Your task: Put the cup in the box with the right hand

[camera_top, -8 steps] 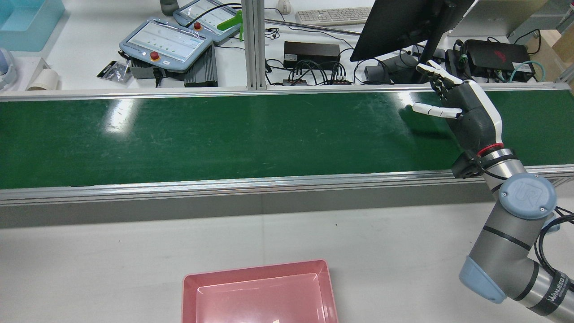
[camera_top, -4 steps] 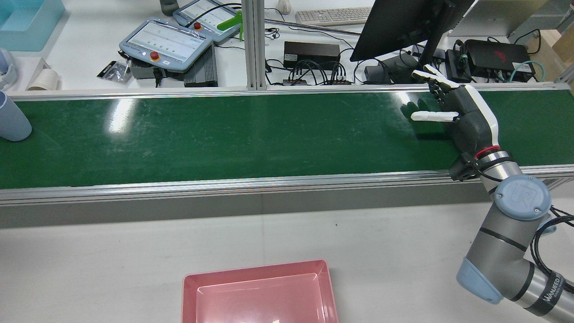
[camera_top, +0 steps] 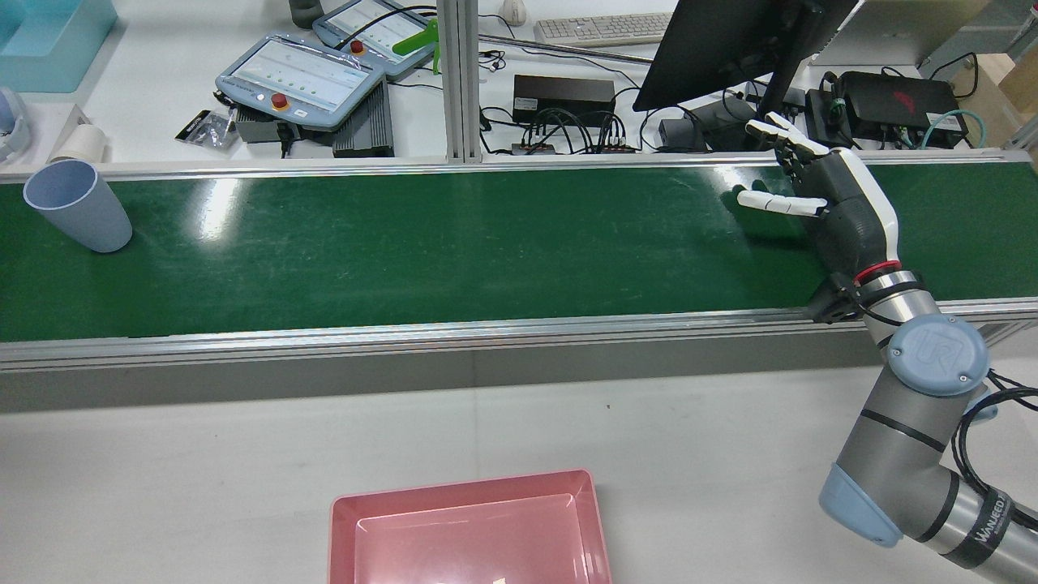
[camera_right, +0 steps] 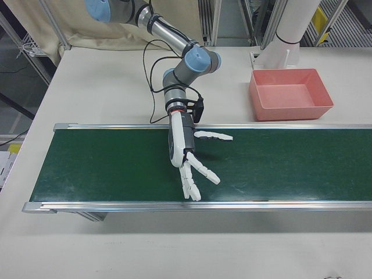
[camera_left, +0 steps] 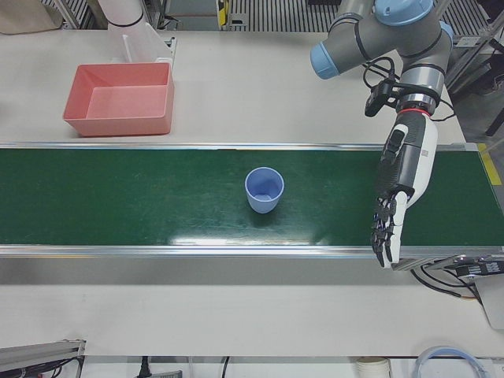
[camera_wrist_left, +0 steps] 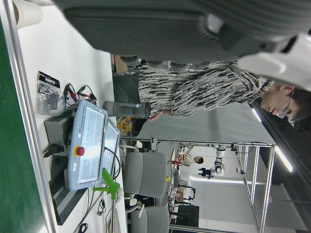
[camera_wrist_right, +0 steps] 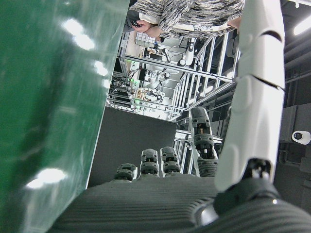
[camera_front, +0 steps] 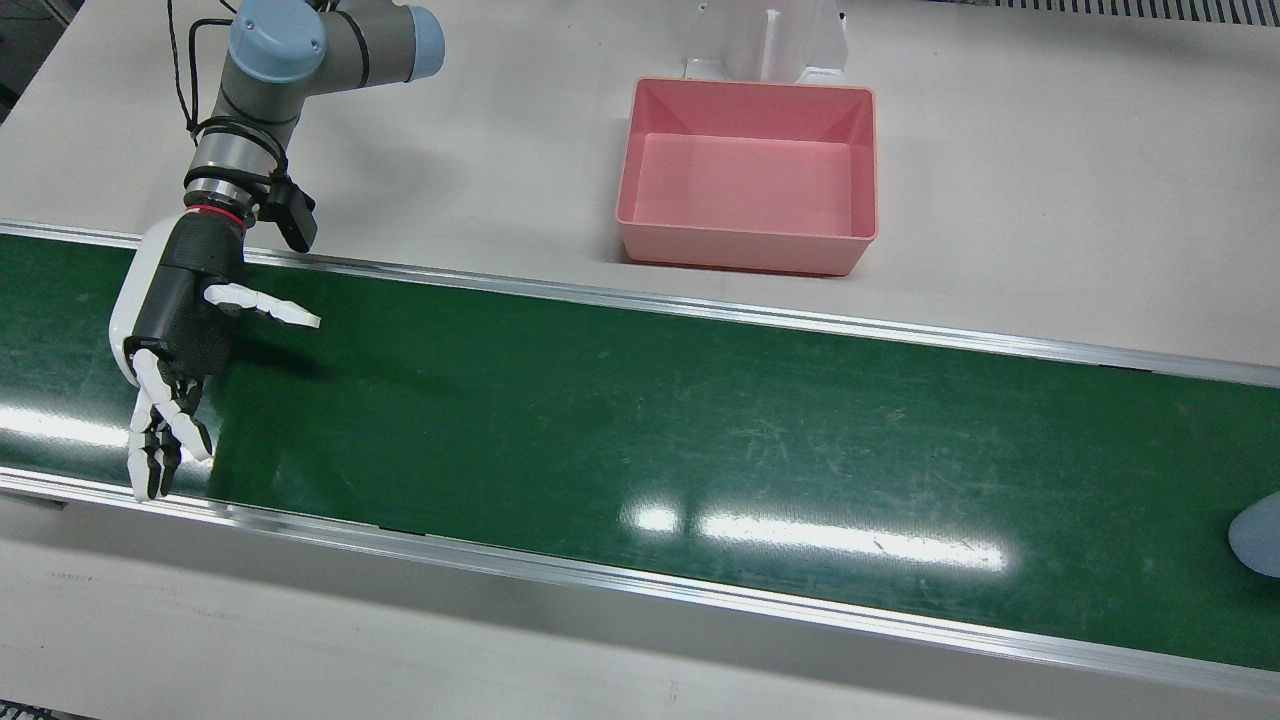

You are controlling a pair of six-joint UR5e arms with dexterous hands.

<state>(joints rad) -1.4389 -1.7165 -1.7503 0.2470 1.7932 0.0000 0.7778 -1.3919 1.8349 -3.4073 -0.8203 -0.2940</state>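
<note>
A light blue cup point(camera_top: 79, 209) stands upright, mouth up, at the left end of the green belt point(camera_top: 454, 243); it also shows in the left-front view point(camera_left: 264, 190) and at the front view's right edge point(camera_front: 1260, 535). My right hand point(camera_top: 835, 207) hovers open over the belt's far right end, fingers spread, thumb pointing along the belt, far from the cup; it appears again in the front view point(camera_front: 175, 340) and the right-front view point(camera_right: 189, 154). The empty pink box point(camera_top: 462, 484) sits on the white table beside the belt. My left hand point(camera_left: 402, 181) hangs open over the belt, beyond the cup.
Behind the belt's far rail lie two teach pendants point(camera_top: 300, 81), a black monitor point(camera_top: 730, 40), a keyboard point(camera_top: 604, 28) and cables. A person point(camera_wrist_left: 204, 92) stands on that side. White table point(camera_top: 730, 454) lies between belt and box.
The cup has come into the rear view at the belt's left end and moved rightward. My right hand has dipped slightly and stays open.
</note>
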